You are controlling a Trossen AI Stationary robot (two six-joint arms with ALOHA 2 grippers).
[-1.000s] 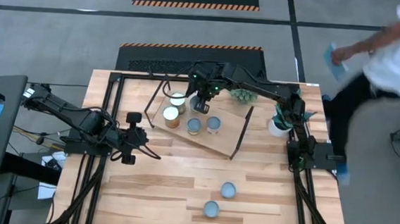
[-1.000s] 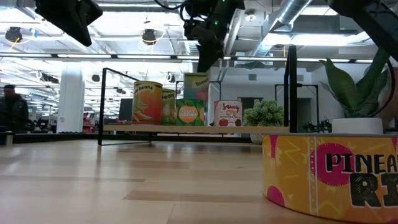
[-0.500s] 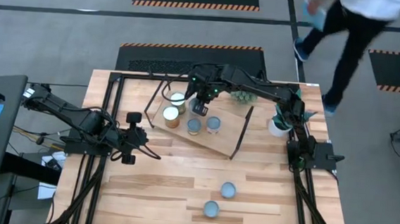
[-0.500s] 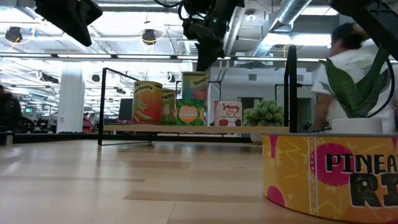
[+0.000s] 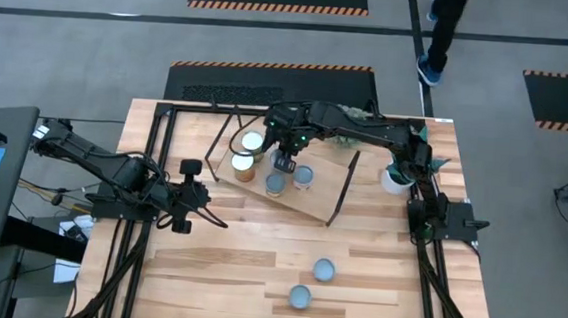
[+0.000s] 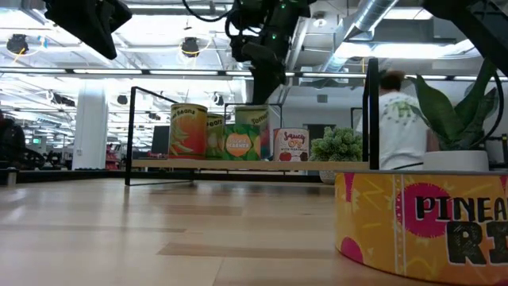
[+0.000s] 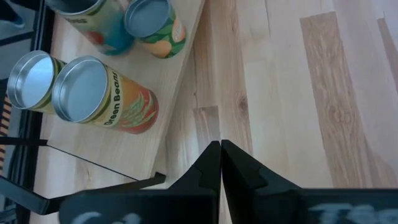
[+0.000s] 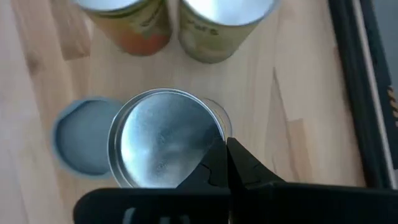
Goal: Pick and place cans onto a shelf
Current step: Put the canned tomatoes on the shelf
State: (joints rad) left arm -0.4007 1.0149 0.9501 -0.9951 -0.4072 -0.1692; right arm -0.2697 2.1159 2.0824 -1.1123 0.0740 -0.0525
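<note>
The light wood shelf (image 5: 313, 198) stands at the table's far middle on black rod legs. Several cans stand on it: a whitish-topped one (image 5: 252, 142), an orange-tan one (image 5: 242, 167) and two blue-grey-topped ones (image 5: 275, 183) (image 5: 304, 176). My right gripper (image 5: 284, 160) is over the shelf, shut on a silver-topped can (image 8: 163, 140), which shows in the low view (image 6: 255, 131) among the others. Two more cans (image 5: 324, 270) (image 5: 300, 297) stand on the tabletop near the front. My left gripper (image 5: 217, 218) is shut and empty, above the table left of the shelf. My right gripper pinches the can's top rim (image 8: 219, 134) between its two fingers, at one side of the round top. The fingers come from above, pointing down. The can is upright, its bottom level with the other cans' bottoms on the shelf (image 6: 238, 164).
A white plant pot (image 5: 395, 179) and a small green plant (image 5: 346, 135) stand at the far right. The shelf's black rod frames (image 5: 346, 183) rise at its ends. A front can fills the low view's right (image 6: 421, 226). A person (image 6: 393, 119) walks behind the table.
My right gripper has gone down and a little toward the table's near edge with the can. The can, held above the shelf before, is now down among the other cans, still upright. A person has walked past beyond the table.
</note>
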